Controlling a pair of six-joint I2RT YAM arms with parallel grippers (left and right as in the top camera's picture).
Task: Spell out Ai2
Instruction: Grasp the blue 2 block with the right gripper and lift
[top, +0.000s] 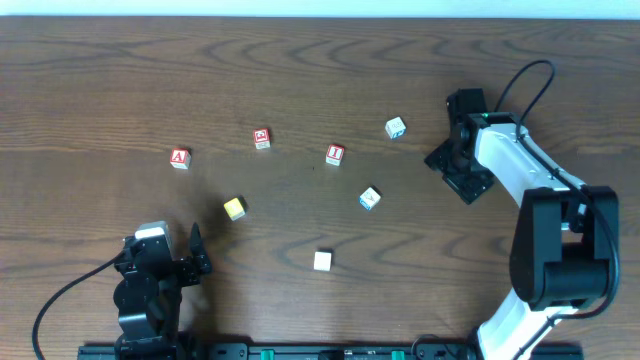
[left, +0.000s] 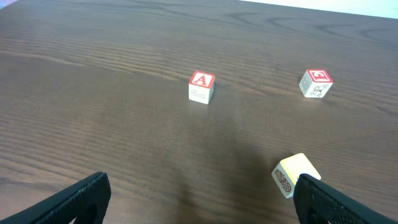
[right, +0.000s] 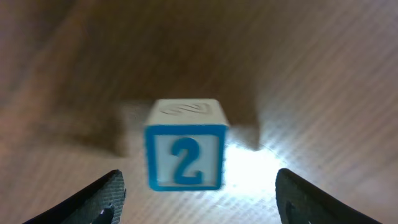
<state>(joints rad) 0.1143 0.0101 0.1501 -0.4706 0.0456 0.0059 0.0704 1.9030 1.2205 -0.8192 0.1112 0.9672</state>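
The red "A" block (top: 179, 157) (left: 201, 86) lies at the left. A red "I" block (top: 334, 153) lies mid-table. A blue "2" block (right: 185, 144) stands close in front of my right gripper (right: 198, 208), which is open and empty; in the overhead view it is hidden beneath the right gripper (top: 456, 172). My left gripper (top: 165, 252) (left: 199, 202) is open and empty at the near left. A yellow block (top: 234, 208) (left: 293, 173) lies just beyond its right finger.
Another red block (top: 261, 138) (left: 316, 83) lies between the "A" and "I" blocks; I cannot read its glyph. A blue-edged block (top: 395, 127) lies at the back right. A white block (top: 322, 261) lies near the front middle.
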